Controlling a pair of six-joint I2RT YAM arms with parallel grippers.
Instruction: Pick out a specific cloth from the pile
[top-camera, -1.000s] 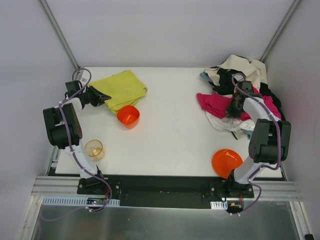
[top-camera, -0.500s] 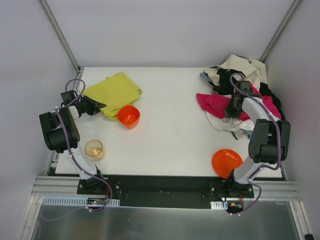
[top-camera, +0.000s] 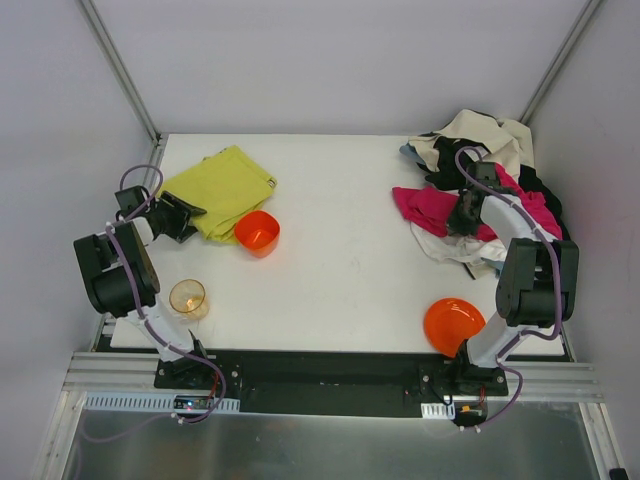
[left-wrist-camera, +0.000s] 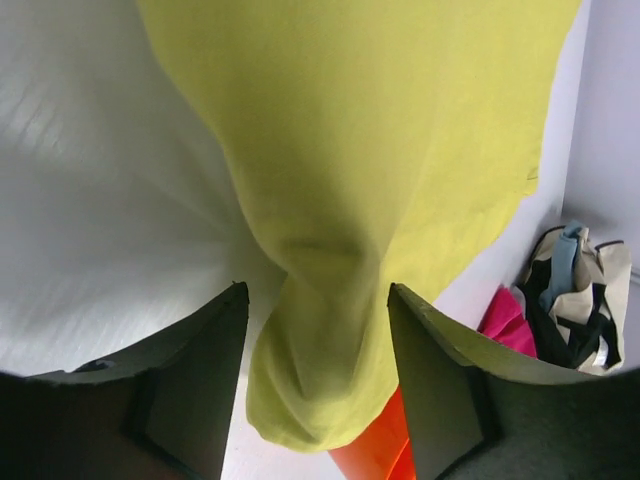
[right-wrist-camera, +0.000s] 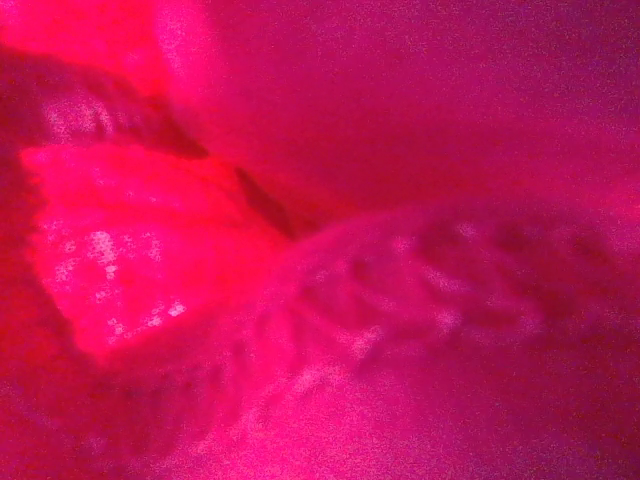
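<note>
- Yellow-green fabric, the cloth (top-camera: 222, 183), is seen lying in loose folds on the far left part of the table (top-camera: 340, 280), well apart from the pile (top-camera: 485, 150) heaped at the far right corner.
- An orange bowl (top-camera: 257, 230) is found just beside the cloth's near edge. Whether the two touch cannot be told from above.
- The left gripper (left-wrist-camera: 318, 290) is held low at the cloth's left edge with its jaws partly apart. A raised ridge of fabric lies between the fingers (left-wrist-camera: 190, 380), but it is not seen to be pinched, so nothing is judged to be held.
- The right gripper (top-camera: 465, 220) is set down on the pink cloth (top-camera: 420, 205) at the near side of the pile, with its jaws closed. Its wrist view is filled with pink fabric, so whether any is pinched cannot be told.
- The cloth is judged to be light, soft and limp. It can be expected to sag, drape and trail when lifted, and no breakage is to be feared.
- Hold is best taken on a bunched ridge or folded edge, where several layers can be pinched; a flat single layer would be hard to raise from the table.
- If the cloth is dragged, the bowl could be nudged.
</note>
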